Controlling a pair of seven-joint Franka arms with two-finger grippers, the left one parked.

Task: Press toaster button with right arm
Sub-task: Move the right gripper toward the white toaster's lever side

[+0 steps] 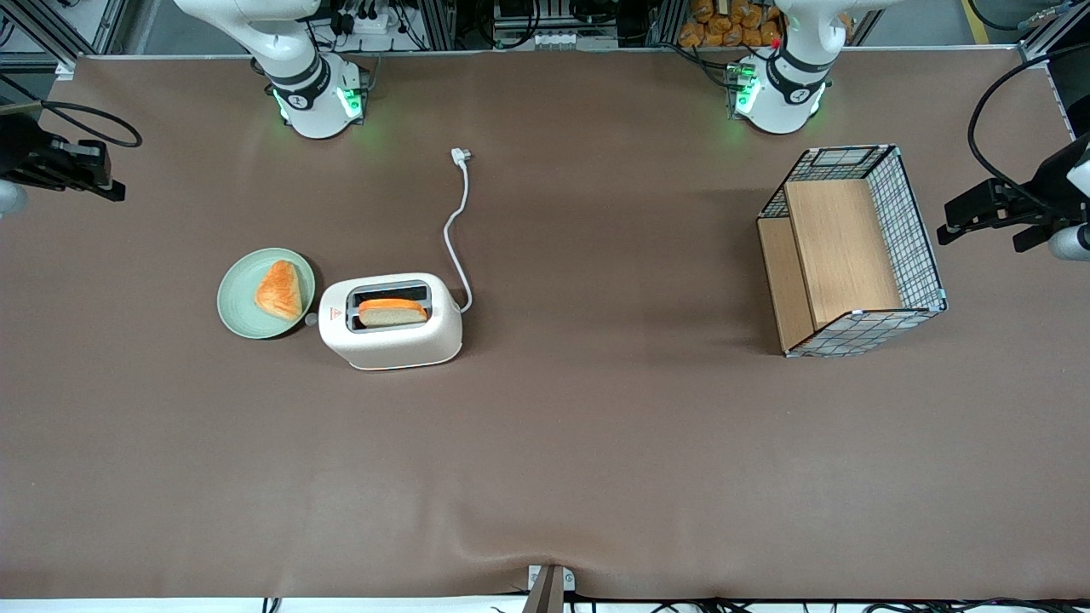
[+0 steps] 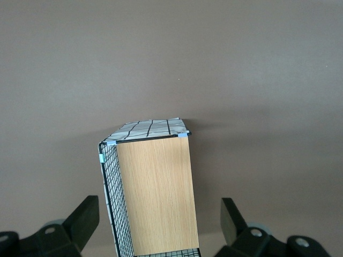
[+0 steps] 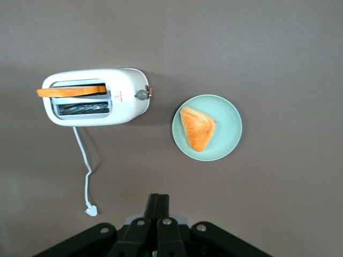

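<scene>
1. The toaster (image 1: 392, 322) stands upright on the brown table (image 1: 596, 443), toward the working arm's end and roughly midway between the arm bases and the front camera.
2. Its long axis runs along the length of the table. The narrow end that carries the button faces the working arm's end of the table, and the opposite narrow end faces the parked arm's end.
3. The toaster button (image 3: 141, 95) is a small grey knob jutting from that narrow end, on the side that faces the plate. A small red triangle mark (image 1: 336, 316) sits on the toaster's top close to the same end.
4. A slice of bread (image 1: 392, 312) with an orange crust stands in the slot nearer the front camera. The other slot holds nothing.
5. A white cord (image 1: 458, 230) leaves the toaster's other end and trails across the table toward the arm bases, ending in an unplugged plug (image 1: 461, 155).
6. A round green plate (image 1: 242, 306) lies just beside the button end, with a triangular orange pastry (image 1: 279, 289) on it.
7. The gripper (image 3: 158, 206) of the right arm hangs high above the table, well apart from the toaster, its black fingers pressed together with no gap showing.
8. A wire basket (image 1: 924, 247) with wooden panels lies toward the parked arm's end.
</scene>
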